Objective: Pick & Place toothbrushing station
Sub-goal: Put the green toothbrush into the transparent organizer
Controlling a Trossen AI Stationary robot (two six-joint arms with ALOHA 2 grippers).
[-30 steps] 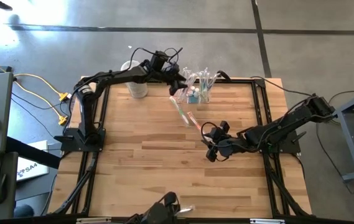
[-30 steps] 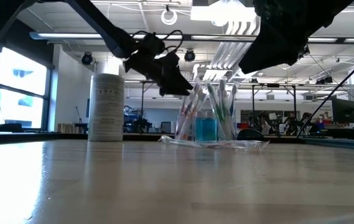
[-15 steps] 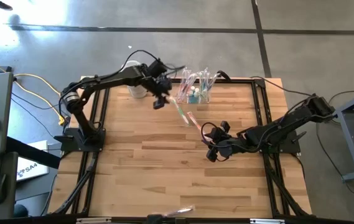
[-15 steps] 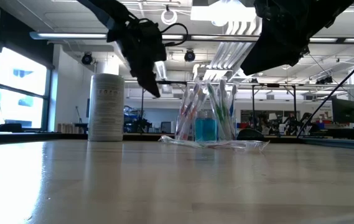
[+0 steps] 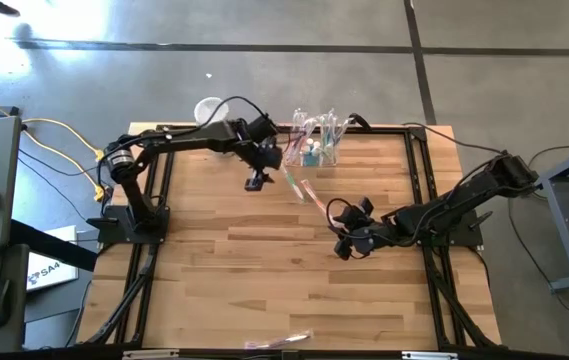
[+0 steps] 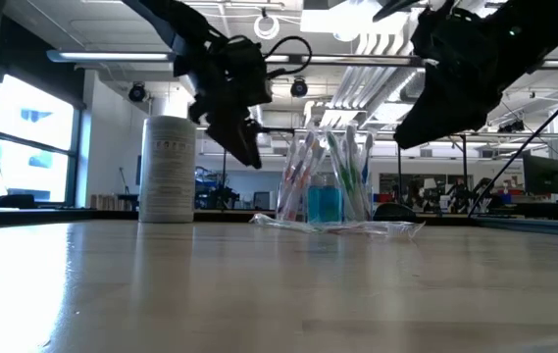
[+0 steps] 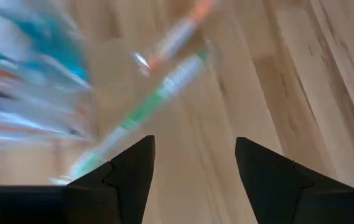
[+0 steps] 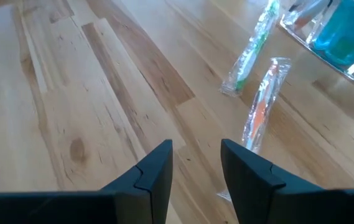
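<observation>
Both grippers empty: my left gripper [image 5: 257,181] jaws apart beside the toothbrushing station [image 5: 312,142]; right gripper [image 5: 343,243] jaws apart.

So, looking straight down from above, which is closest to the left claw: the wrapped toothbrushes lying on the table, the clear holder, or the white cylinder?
From the left gripper, in the high view:
1. The wrapped toothbrushes, lying on the wood just beside it, toward the table's middle.
2. The clear toothbrushing station, at the far edge of the table.
3. The white cylinder, by the far left corner; its gap looks close to the station's, so 2 and 3 are hard to separate.
</observation>
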